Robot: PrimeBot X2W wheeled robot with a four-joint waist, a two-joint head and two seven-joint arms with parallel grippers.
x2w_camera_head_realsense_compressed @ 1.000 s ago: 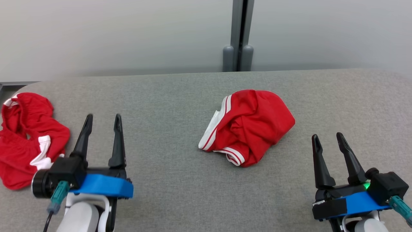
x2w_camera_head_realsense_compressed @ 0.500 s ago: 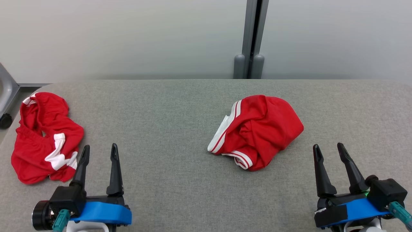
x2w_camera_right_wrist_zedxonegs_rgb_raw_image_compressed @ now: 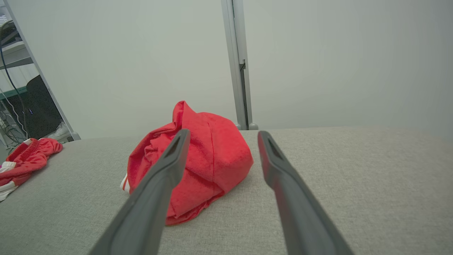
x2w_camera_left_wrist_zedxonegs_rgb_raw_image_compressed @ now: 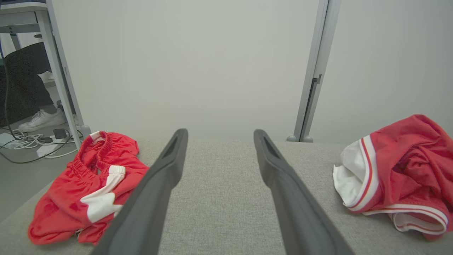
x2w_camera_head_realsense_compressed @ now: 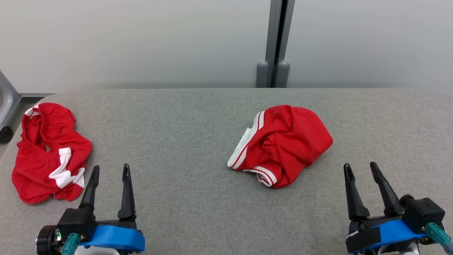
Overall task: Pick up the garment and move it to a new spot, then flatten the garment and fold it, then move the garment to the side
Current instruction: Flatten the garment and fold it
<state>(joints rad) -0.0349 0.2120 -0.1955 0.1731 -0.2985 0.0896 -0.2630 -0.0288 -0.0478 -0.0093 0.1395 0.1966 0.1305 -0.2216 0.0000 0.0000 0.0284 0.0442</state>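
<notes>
A crumpled red garment with white stripes [x2w_camera_head_realsense_compressed: 283,145] [x2w_camera_left_wrist_zedxonegs_rgb_raw_image_compressed: 400,170] [x2w_camera_right_wrist_zedxonegs_rgb_raw_image_compressed: 198,159] lies right of centre on the grey cloth table [x2w_camera_head_realsense_compressed: 184,117]. A second crumpled red and white garment [x2w_camera_head_realsense_compressed: 46,152] [x2w_camera_left_wrist_zedxonegs_rgb_raw_image_compressed: 88,187] [x2w_camera_right_wrist_zedxonegs_rgb_raw_image_compressed: 21,163] lies at the table's left end. My left gripper [x2w_camera_head_realsense_compressed: 110,170] [x2w_camera_left_wrist_zedxonegs_rgb_raw_image_compressed: 219,136] stands open at the lower left, just right of that left garment and holding nothing. At the lower right my right gripper [x2w_camera_head_realsense_compressed: 359,168] [x2w_camera_right_wrist_zedxonegs_rgb_raw_image_compressed: 223,136] is open and empty, a short way right of and nearer than the central garment.
A pale wall with a grey vertical post [x2w_camera_head_realsense_compressed: 277,42] rises behind the table. Off the left end stand a metal frame leg [x2w_camera_left_wrist_zedxonegs_rgb_raw_image_compressed: 60,71], cables [x2w_camera_left_wrist_zedxonegs_rgb_raw_image_compressed: 24,143] on the floor and a person's shoe [x2w_camera_left_wrist_zedxonegs_rgb_raw_image_compressed: 40,118]. Bare table lies between the two garments.
The camera swung left and tipped, then settled. My left gripper has drawn back toward the near edge, closer to the left garment. The garments and right gripper have stayed put.
</notes>
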